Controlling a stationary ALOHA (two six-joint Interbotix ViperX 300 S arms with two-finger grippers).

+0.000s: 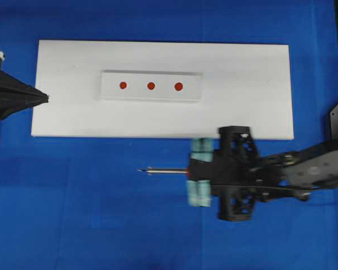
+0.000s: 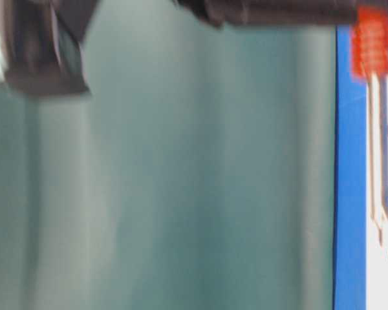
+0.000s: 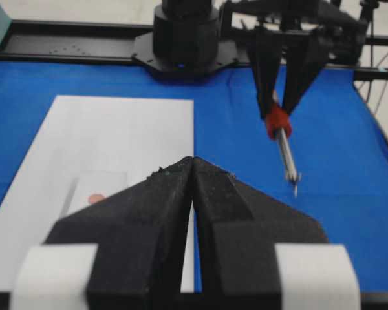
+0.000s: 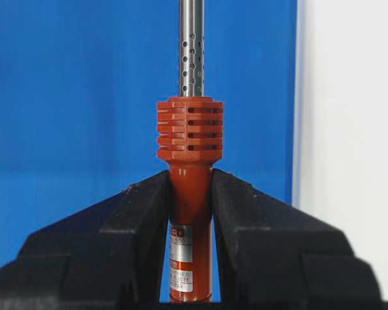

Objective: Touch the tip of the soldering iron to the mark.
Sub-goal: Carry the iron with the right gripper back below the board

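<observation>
My right gripper (image 1: pixel 192 170) is shut on the red-orange handle of the soldering iron (image 4: pixel 189 155). The iron's silver shaft (image 1: pixel 168 170) points left over the blue cloth. Its dark tip (image 1: pixel 141 170) is in front of the white board, well short of the marks. Three red marks (image 1: pixel 151 86) sit in a row on a small white plate (image 1: pixel 110 90) on the board. The iron also shows in the left wrist view (image 3: pixel 283 145) and the table-level view (image 2: pixel 376 129). The cord is hidden. My left gripper (image 1: pixel 45 98) is shut and empty at the board's left edge.
The white board (image 1: pixel 248 95) lies on a blue cloth (image 1: pixel 90 214). A black rail and the arm base (image 3: pixel 184 35) stand at the far side in the left wrist view. The table-level view is mostly filled by a blurred teal surface (image 2: pixel 181 181).
</observation>
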